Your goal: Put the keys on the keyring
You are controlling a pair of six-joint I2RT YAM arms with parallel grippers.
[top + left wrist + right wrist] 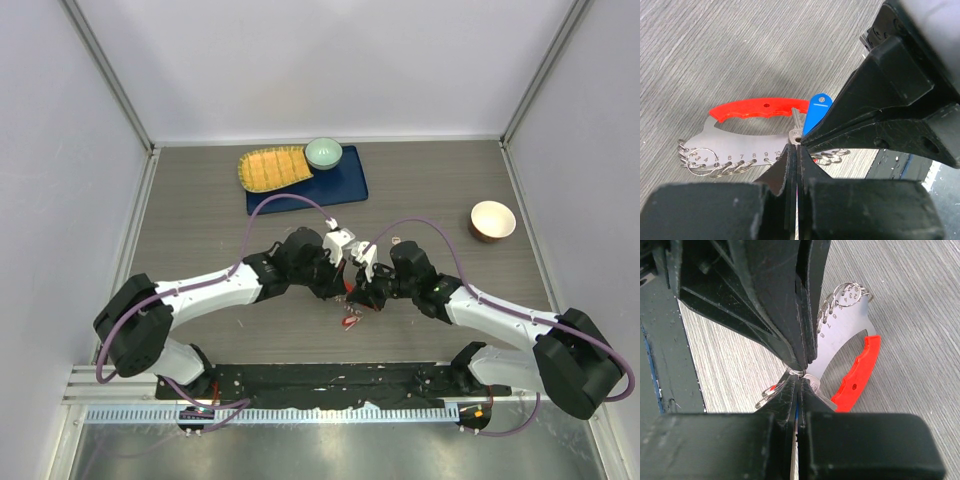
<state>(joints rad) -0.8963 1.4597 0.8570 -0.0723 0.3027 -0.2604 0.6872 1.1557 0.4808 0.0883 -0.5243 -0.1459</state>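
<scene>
Both arms folded inward, fingertips meeting tip to tip just over the keyring (735,137).
Left gripper (793,150): forearm angled in, wrist pitched down, fingers pressed flat together. Its tips sit at a small split ring and the head of a silver key (796,124); can't tell what it pinches. Right gripper (797,387) mirrors it, clamped on the blue-headed key (816,111), with a blue sliver in its finger seam and the head sticking out above. The keyring is held up off the table directly beyond the left fingertips, its red tag (755,108) on the far edge. Numerals up to 10 are stamped along the plate's ring holes. No brand legible.
</scene>
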